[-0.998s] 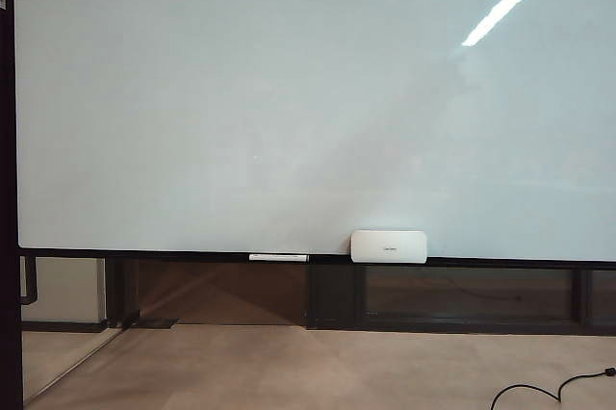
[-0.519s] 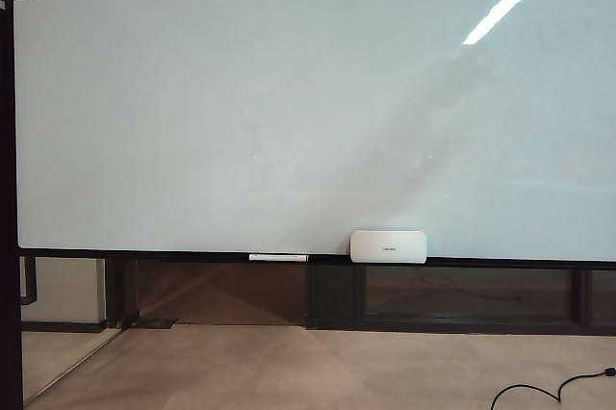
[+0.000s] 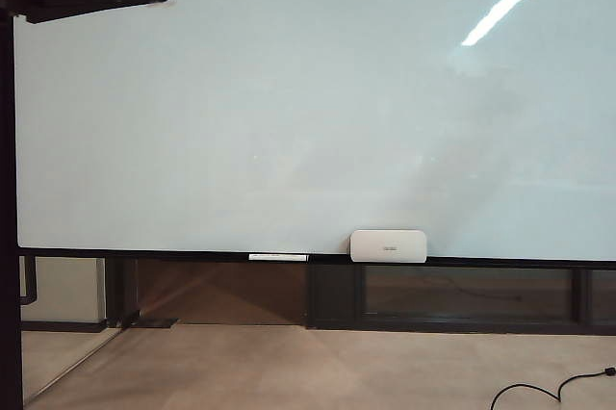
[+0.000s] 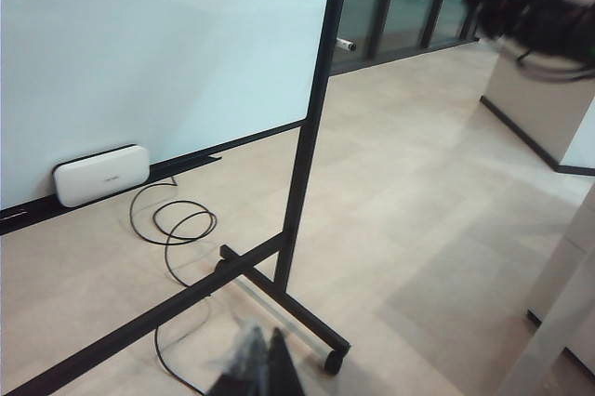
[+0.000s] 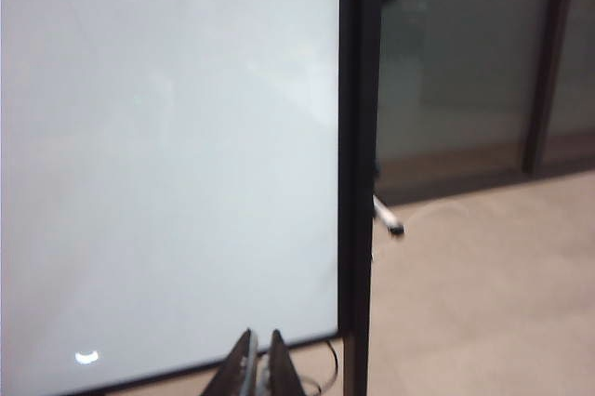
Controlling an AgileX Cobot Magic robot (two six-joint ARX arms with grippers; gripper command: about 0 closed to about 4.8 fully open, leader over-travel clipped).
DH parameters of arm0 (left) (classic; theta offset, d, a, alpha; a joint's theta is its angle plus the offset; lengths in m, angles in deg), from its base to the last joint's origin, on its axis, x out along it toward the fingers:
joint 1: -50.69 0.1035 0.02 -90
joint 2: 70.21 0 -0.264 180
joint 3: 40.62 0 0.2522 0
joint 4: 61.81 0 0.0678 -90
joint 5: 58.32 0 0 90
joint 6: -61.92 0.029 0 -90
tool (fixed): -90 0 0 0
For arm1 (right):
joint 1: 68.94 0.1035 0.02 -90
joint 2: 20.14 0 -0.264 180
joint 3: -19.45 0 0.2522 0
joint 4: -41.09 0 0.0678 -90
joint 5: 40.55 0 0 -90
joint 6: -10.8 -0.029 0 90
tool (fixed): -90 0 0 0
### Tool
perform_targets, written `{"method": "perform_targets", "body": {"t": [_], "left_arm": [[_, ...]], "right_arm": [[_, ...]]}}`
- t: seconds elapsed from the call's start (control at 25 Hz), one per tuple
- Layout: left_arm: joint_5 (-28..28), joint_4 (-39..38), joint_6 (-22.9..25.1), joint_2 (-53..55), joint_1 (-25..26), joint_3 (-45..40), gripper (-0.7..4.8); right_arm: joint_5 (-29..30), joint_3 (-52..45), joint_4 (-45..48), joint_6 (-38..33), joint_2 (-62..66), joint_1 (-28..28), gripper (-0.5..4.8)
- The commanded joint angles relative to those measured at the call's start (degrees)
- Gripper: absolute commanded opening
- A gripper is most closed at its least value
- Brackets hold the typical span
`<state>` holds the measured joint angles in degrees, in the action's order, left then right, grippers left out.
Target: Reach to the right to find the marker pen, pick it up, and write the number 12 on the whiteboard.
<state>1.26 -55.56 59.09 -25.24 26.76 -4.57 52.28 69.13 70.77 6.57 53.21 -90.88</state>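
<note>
Marker pen search is the step in hand, I judge: nearest in the right wrist view, right gripper has fingers together w/ nothing between them, facing the whiteboard edge, and past its dark frame a slim white stick w/ dark tip pokes out, probably the pen but too blurred to confirm. Left gripper also looks pinched together and empty, held high in front of the whiteboard's upper left, w/ a white box on the ledge further off. Next move needs the right fingers to part and line up on that barrel; only the left gripper shows in the exterior view, and a thin white stick on the ledge there isn't the pen.
</note>
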Motion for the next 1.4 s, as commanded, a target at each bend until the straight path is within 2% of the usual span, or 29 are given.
{"method": "perform_targets", "body": {"t": [0.04, 0.28, 0.36, 0.56, 0.68, 0.76, 0.84, 1.2, 1.32, 1.4], "left_arm": [[1.2, 1.3, -0.4, 0.5, -0.2, 0.3, -0.05], [3.6, 1.4, -1.2, 0.8, -0.1, 0.5, -0.05], [3.8, 1.3, -0.9, 0.9, -0.1, 0.5, -0.05], [7.5, 0.6, 2.8, 2.0, -0.1, 0.4, -0.05], [7.7, 0.3, 4.4, 3.0, -0.1, 0.4, -0.05], [7.6, 0.5, 4.6, 3.8, -0.1, 0.4, -0.05], [7.6, 0.5, 5.0, 4.6, -0.1, 0.4, -0.05], [8.4, 1.1, 7.6, 8.7, -0.1, 0.4, -0.05], [8.3, 3.3, 8.4, 12.3, -0.1, 0.4, -0.05], [8.8, 5.2, 8.4, 14.6, -0.1, 0.4, -0.05]], "right_arm": [[0.1, 0.8, 6.9, -0.2, 5.9, -0.1, 0.21], [0.1, 7.7, 8.3, 2.5, 15.6, -0.1, 0.27], [0.1, 11.1, 8.3, 4.3, 19.7, -0.2, 0.73], [-1.1, 16.3, 8.4, 4.3, 26.0, -1.0, 0.82], [-1.5, 17.5, 9.6, 4.5, 27.6, -2.1, 0.86], [-0.9, 18.1, 11.6, 4.0, 29.0, -3.3, 0.75], [0.1, 19.2, 11.0, 5.4, 30.1, -4.1, -0.07], [7.5, 29.9, 10.4, 6.7, 41.3, -9.5, -0.05], [12.7, 35.4, 10.8, 6.6, 47.2, -11.1, -0.05], [14.0, 38.7, 10.8, 6.6, 50.7, -11.5, -0.05]]}}
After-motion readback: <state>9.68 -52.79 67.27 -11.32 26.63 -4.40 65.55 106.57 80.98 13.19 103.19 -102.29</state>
